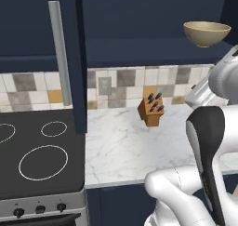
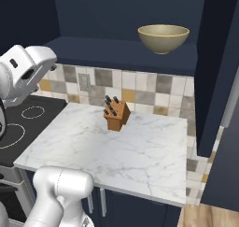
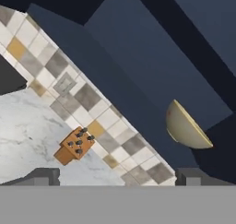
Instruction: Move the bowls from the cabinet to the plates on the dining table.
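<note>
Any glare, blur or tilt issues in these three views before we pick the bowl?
Left base view: flat, even light, no glare; the bowl reads sharp against the dark cabinet. Right base view: soft shadow beside the knife block on the counter, no blur. Hand view: rolled, so the backsplash runs diagonally; slightly soft, bowl edge-on.

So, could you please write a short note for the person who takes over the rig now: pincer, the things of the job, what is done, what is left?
Pincer: open, holding nothing, away from the bowl.
Bowl: one beige bowl sits upright on the shelf of the open navy wall cabinet, above the marble counter with the knife block.
Done: the cabinet is open; no bowl is picked up yet.
Left: reach up to this bowl, grasp it, carry it to a plate on the dining table; then the same for the other bowl. Plates, table and second bowl are outside these views.
</note>
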You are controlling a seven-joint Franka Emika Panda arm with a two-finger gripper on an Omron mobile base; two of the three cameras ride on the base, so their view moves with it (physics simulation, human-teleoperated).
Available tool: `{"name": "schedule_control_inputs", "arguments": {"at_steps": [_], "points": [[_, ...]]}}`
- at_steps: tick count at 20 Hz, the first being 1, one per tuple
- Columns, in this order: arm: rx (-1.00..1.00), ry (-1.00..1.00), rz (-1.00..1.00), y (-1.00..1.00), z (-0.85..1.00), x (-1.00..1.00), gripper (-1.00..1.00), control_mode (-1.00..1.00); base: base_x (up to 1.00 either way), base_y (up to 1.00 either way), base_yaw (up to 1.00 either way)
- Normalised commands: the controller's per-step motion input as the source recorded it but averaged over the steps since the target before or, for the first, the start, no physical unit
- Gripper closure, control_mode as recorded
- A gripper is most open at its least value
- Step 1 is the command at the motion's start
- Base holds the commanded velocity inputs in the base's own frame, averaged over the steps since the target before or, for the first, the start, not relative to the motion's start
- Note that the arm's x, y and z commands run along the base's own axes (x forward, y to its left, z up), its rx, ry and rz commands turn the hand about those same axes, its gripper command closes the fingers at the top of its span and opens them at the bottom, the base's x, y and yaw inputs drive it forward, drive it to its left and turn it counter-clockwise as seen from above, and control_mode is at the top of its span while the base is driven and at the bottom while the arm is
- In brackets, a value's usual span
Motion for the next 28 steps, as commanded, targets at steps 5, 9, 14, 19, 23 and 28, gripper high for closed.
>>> {"name": "schedule_control_inputs", "arguments": {"at_steps": [5, 9, 14, 19, 23, 28], "points": [[-0.09, -0.04, -0.16, -0.2, 0.14, -0.15, -1.0, -1.0, 0.0, 0.0, 0.0], [-0.08, -0.02, -0.15, -0.23, 0.21, -0.11, -1.0, -1.0, 0.0, 0.0, 0.0], [-0.05, 0.0, -0.13, -0.27, 0.18, -0.03, -1.0, -1.0, 0.0, 0.0, 0.0], [-0.01, 0.0, -0.08, -0.19, 0.15, 0.02, -1.0, -1.0, 0.0, 0.0, 0.0], [0.0, 0.0, -0.01, -0.19, 0.0, 0.2, -1.0, -1.0, 0.0, 0.0, 0.0], [-0.02, 0.0, -0.01, -0.23, 0.0, 0.25, -1.0, -1.0, 0.0, 0.0, 0.0]]}}
